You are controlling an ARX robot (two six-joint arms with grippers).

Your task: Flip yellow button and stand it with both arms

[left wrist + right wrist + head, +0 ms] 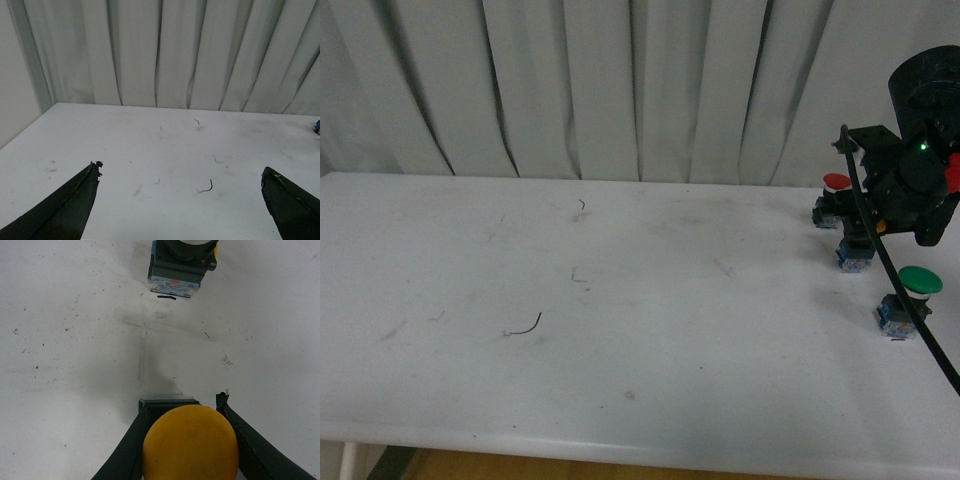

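1. Two fingers of your right hand (187, 440) are on either side of the yellow button (188, 444), which stands on the white surface (620, 300) at its right end.
2. Your left hand (180, 200) is spread apart, holding nothing.
3. Red button (834, 184) and green button (918, 282) stand nearby.

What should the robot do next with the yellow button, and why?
Probably close the right end effector on the yellow button. In the right wrist view its cap sits between the two black fingers, which flank it closely, though I cannot tell if they grip yet. The left end effector is open over bare table, far away, so it cannot help yet.
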